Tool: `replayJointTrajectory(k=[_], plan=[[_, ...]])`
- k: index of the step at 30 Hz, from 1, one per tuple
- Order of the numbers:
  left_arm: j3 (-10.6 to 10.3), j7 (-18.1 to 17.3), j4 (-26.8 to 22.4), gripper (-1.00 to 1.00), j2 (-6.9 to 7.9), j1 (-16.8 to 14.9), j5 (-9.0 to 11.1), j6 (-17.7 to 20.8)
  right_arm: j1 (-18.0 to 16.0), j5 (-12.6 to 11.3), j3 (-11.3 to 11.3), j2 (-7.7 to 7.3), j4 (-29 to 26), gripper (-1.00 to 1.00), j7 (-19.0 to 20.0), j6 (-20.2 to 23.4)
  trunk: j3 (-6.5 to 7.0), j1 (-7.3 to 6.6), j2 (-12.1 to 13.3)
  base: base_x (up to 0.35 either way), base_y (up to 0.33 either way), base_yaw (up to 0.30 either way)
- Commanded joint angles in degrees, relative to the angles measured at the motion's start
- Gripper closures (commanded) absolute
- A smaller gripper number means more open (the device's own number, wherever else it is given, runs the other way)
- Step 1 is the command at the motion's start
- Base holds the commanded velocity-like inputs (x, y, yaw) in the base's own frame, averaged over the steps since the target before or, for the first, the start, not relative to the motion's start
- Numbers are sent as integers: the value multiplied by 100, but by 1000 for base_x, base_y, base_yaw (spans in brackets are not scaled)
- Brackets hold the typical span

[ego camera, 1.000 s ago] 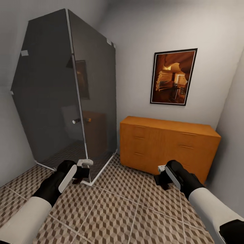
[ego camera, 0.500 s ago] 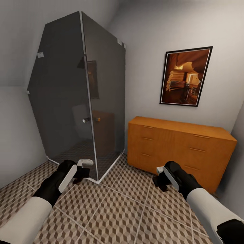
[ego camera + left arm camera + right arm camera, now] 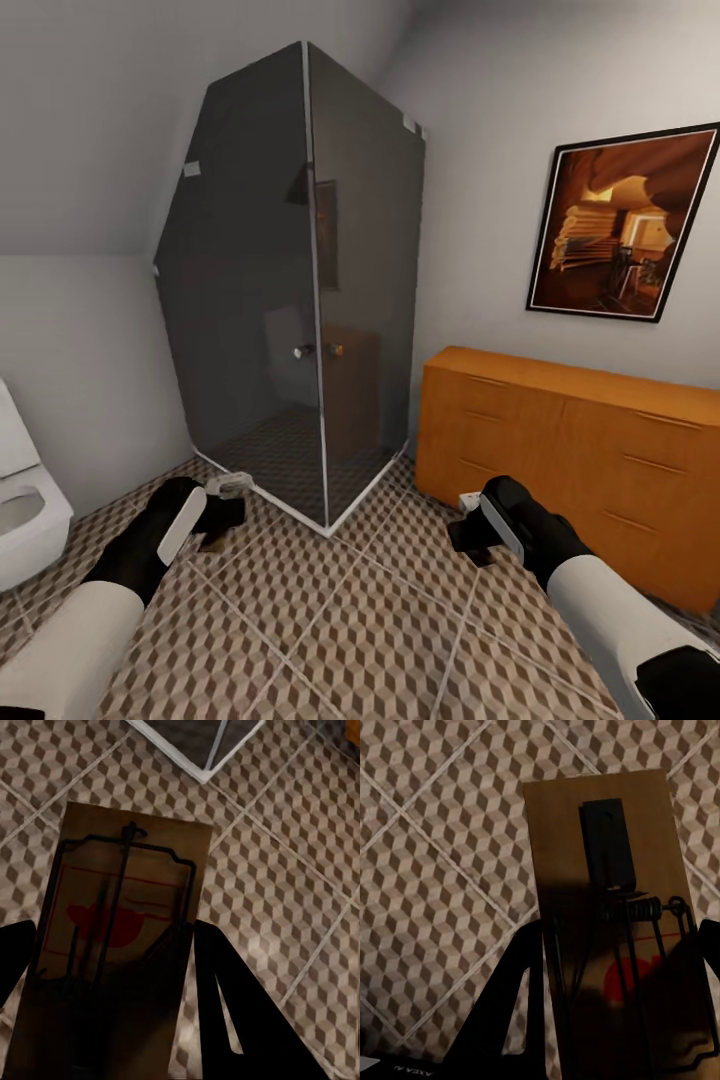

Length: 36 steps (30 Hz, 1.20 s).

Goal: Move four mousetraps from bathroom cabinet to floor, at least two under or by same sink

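In the left wrist view a flat brown mousetrap [image 3: 120, 937] with a wire bar and a red mark lies between the dark fingers of my left gripper [image 3: 112, 934], which is shut on it above the cube-patterned bathroom floor [image 3: 285, 870]. My right gripper [image 3: 619, 937] is shut on a second mousetrap [image 3: 607, 885] the same way. In the head view both grippers, left [image 3: 225, 515] and right [image 3: 465, 535], hang low over the floor [image 3: 330, 620]. The orange-brown cabinet [image 3: 570, 440] stands against the wall just beyond the right gripper, its fronts closed. The sink is out of view.
A dark glass shower enclosure [image 3: 300, 280] fills the corner ahead, its white base near the left gripper. A white toilet [image 3: 20, 510] stands at the left edge. A framed picture [image 3: 625, 225] hangs above the cabinet. Open tiled floor lies between the arms.
The whole view has swung left: shower, cabinet and picture have shifted right in the picture and the toilet has come in. Both arms keep their pose and their hold.
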Motion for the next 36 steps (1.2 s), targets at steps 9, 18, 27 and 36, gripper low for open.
replayJointTrajectory(k=[9,18,27,36], plan=[[207,24,1038,100,151,-6,-13,-888,-5,-38,23,-12,167,100,-8,-532,-7,0,-4,0,0,300],[210,28,1035,100,158,-6,-9,-968,-5,-5,28,-6,275,100,-34,-651,-7,0,-4,0,0,300],[210,30,1036,100,138,-6,-8,-959,-5,-23,28,6,289,100,-59,-789,-7,0,-4,0,0,300],[190,33,1036,100,132,-6,-8,-958,-5,-23,20,-11,296,100,-61,-832,-7,0,-4,0,0,300]])
